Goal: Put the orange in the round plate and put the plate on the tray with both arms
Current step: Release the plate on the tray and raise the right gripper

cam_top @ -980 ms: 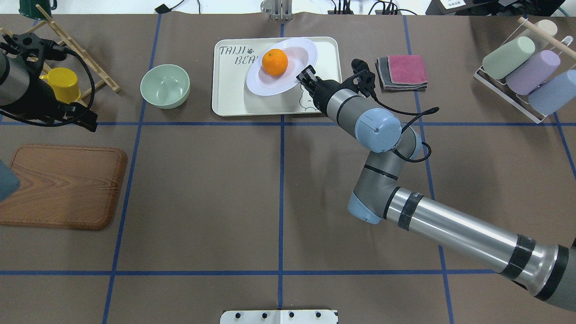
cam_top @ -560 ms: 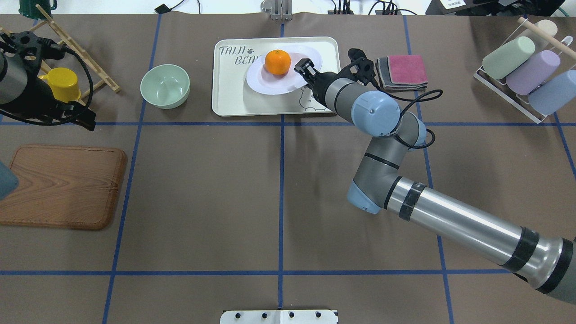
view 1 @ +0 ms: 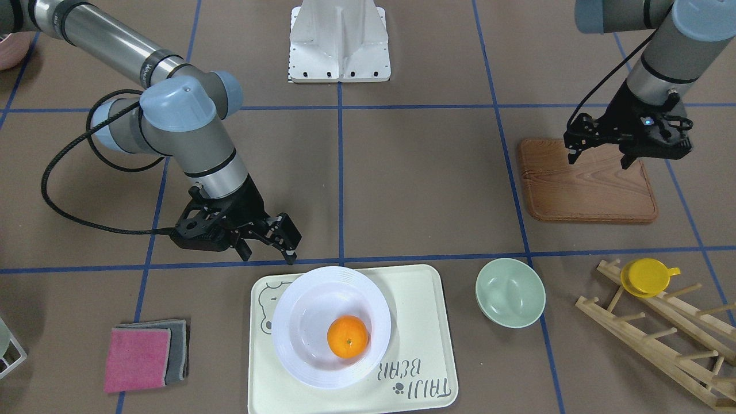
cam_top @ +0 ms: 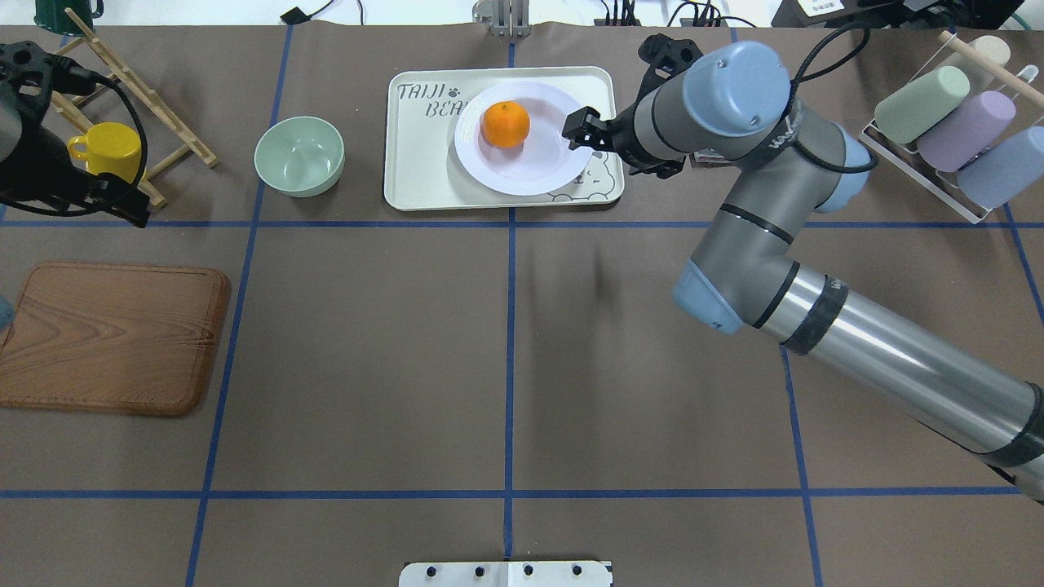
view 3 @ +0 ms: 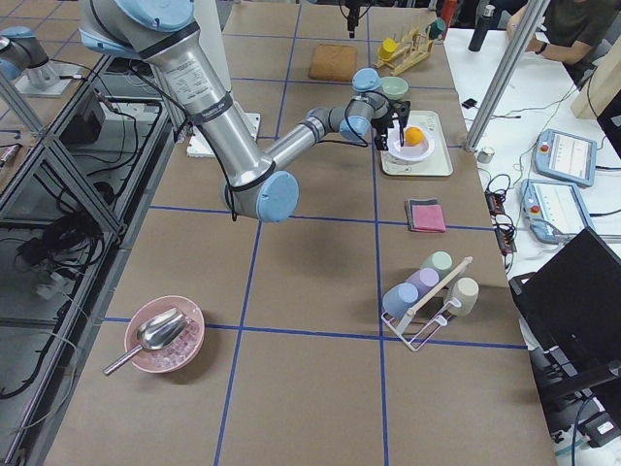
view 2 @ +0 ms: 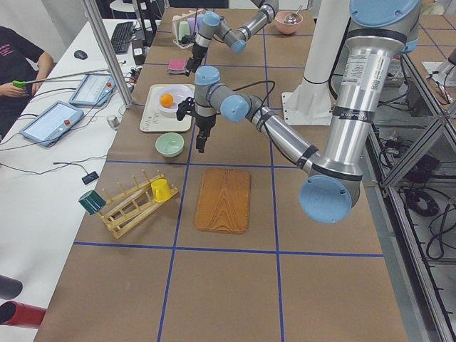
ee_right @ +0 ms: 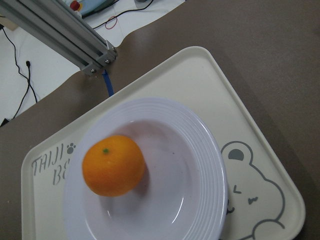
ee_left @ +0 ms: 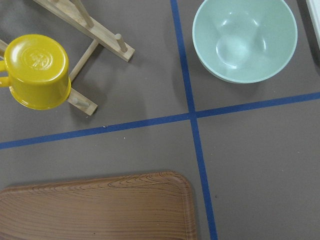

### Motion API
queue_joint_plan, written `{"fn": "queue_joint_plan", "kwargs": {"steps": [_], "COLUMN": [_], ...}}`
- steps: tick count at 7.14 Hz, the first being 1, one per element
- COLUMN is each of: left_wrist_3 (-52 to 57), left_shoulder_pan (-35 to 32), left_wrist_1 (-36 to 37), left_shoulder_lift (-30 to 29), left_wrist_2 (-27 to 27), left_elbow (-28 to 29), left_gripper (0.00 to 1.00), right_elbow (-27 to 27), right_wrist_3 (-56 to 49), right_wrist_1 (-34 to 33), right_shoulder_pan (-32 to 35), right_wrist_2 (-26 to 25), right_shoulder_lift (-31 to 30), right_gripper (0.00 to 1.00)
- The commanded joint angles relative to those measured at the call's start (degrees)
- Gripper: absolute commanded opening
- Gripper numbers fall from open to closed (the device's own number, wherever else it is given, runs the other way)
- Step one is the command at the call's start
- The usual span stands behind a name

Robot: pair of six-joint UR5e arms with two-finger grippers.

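The orange (cam_top: 505, 124) (view 1: 347, 337) (ee_right: 114, 165) lies in the white round plate (cam_top: 538, 167) (view 1: 310, 293) (ee_right: 195, 165). The plate rests flat on the cream bear tray (cam_top: 416, 171) (view 1: 425, 322) (ee_right: 200, 80). My right gripper (cam_top: 583, 134) (view 1: 267, 247) hovers open and empty just off the plate's rim, on the robot's right side of it, touching nothing. My left gripper (view 1: 598, 155) hangs open and empty over the far edge of the wooden board, well away from the tray. Neither wrist view shows its own fingers.
A pale green bowl (cam_top: 299, 155) (ee_left: 245, 37) stands left of the tray. A wooden board (cam_top: 110, 338) lies at the near left. A yellow cup (cam_top: 102, 151) hangs on a wooden rack. Folded cloths (view 1: 144, 353) lie right of the tray, and a cup rack (cam_top: 946, 122) stands far right.
The right gripper has let go of the plate's rim, opened, and risen back to the right. The plate went from tilted to flat on the tray. The left arm drifted slightly left.
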Motion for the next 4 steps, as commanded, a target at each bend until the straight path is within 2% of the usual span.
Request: {"fn": "queue_joint_plan", "kwargs": {"steps": [1,2,3,4], "left_wrist_3": [12.27,17.99,23.96,27.42], "left_shoulder_pan": [-6.54,-10.84,-14.36,-16.74], "left_wrist_1": [0.54,0.8,0.97,0.97], "left_shoulder_lift": [4.68,7.23,10.3,12.59], "left_wrist_2": [-3.1,-5.82,-6.9,-6.91], "left_elbow": [-0.18,0.0,0.35,1.22], "left_gripper": [0.98,0.98,0.98,0.98], "right_elbow": [13.22,18.15,21.33,22.84], "right_wrist_3": [-22.46,-26.9,-27.47,-30.87], "right_wrist_1": [-22.56,-30.69,-31.73,-31.82], "right_shoulder_pan": [5.13,6.98,10.48,14.69], "right_wrist_2": [4.57,4.48,6.83,11.9], "right_shoulder_lift": [-4.38,-4.57,-8.14,-11.65], "right_gripper": [1.0,1.0,1.0,1.0]}}
